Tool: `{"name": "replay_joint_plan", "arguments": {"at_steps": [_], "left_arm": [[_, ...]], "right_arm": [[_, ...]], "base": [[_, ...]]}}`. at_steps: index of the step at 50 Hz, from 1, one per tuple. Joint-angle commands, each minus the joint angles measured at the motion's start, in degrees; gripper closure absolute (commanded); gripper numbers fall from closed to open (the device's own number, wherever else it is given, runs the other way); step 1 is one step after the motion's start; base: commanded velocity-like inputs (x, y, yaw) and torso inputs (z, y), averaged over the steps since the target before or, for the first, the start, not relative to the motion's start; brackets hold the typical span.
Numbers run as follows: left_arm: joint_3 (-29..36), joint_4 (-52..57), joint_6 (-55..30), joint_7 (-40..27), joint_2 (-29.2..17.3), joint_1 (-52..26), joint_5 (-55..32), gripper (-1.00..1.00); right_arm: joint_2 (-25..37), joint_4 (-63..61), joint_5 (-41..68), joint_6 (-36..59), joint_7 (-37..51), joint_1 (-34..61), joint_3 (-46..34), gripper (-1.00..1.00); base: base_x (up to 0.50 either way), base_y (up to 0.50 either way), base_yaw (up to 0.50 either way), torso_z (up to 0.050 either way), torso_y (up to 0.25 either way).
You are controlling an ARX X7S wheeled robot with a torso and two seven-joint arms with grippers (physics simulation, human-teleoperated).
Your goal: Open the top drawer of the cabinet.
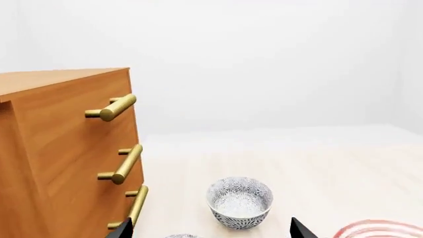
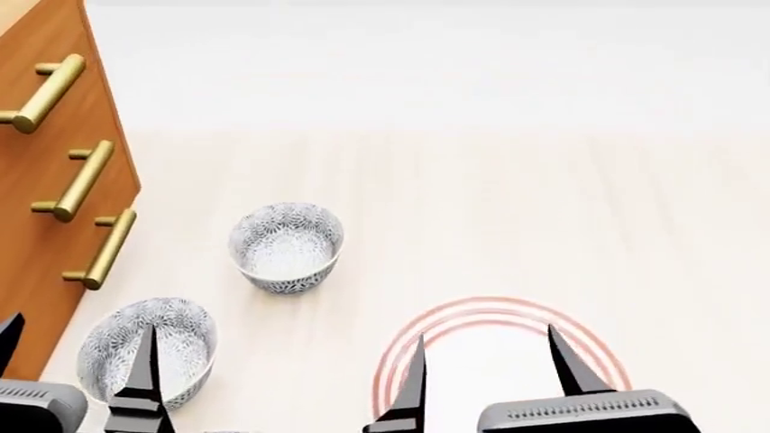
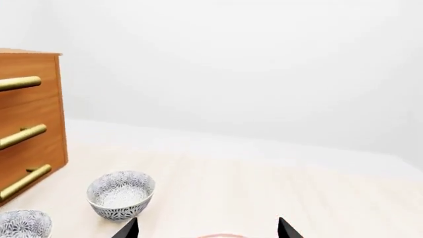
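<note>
So the top drawer (image 1: 63,116) looks fully closed right now, its front flush with the two below it in the cabinet (image 1: 39,163). Its brass handle (image 1: 114,107) is the highest of the three bars, sticking out sideways from the front, which I'd guess is the obvious grab point. From the left end effector (image 2: 75,361) the cabinet is ahead and off to its outer side, and that top handle sits well above and ahead of it, so nothing is touching it yet. The task hasn't really started, by my read.

Working outward: one patterned bowl (image 2: 287,245) sits on the pale worktop (image 2: 542,198) ahead of the left end effector and a bit inward, and a second bowl (image 2: 147,347) is right under it, close to the cabinet's base. A plate with red rings (image 2: 499,338) lies right below the right end effector (image 2: 491,361). The bowls look like clutter to steer over, not part of the job.

Both end effectors have their dark fingers spread wide apart with nothing between them, and neither touches anything. The left one makes the most sense for the reach since it's on the cabinet's side, and it'd need to lift a fair bit first.
</note>
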Motion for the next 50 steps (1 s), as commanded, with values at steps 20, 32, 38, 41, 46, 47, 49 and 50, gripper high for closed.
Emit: {"name": "replay_joint_plan", "arguments": {"at_steps": [20,32,38,41,46,47,49,50], "left_arm": [[0.0,-0.6,1.2,-0.6,-1.1,1.0,-0.7,-1.0],[1.7,-1.7,1.5,-1.7,-2.6,0.8,1.4,-1.0],[15.5,-3.4,4.5,-5.4,-11.4,-1.7,17.8,-1.0],[23.3,-3.9,2.3,-7.5,-16.3,-5.0,28.9,-1.0],[30.8,-3.5,-1.5,-11.5,-20.4,-7.9,43.7,-1.0],[32.6,-3.8,-2.7,-11.3,-21.0,-8.5,46.4,-1.0],[37.2,-4.7,-4.2,-9.6,-23.0,-9.9,52.1,-1.0],[38.0,-4.8,-4.1,-9.1,-23.6,-10.3,53.0,-1.0]], "right_arm": [[1.2,0.0,-0.8,-1.6,0.1,-0.2,-2.1,-1.0],[-0.7,1.2,3.3,-1.5,0.5,-0.7,1.7,-1.0],[-0.2,1.2,2.6,-1.6,0.6,-1.1,0.5,-1.0],[0.1,0.9,2.5,-1.7,0.7,-1.3,0.5,-1.0],[0.2,1.6,1.9,-2.3,0.5,-1.1,-0.5,-1.0],[0.2,1.7,1.8,-2.3,0.6,-1.1,-0.7,-1.0],[0.4,1.4,1.7,-1.9,0.6,-0.8,-1.0,-1.0],[0.5,1.4,1.6,-1.9,0.7,-0.8,-1.1,-1.0]], "base": [[0.5,0.0,0.0,0.0,0.001],[0.36,0.01,0.0,0.0,0.0],[0.0,0.0,0.0,0.0,0.0],[0.0,0.0,0.0,0.0,0.0],[0.0,0.0,0.0,0.0,0.0],[0.0,0.0,0.0,0.0,0.0],[0.0,0.0,0.0,0.0,0.0],[0.0,0.0,0.0,0.0,0.0]]}}
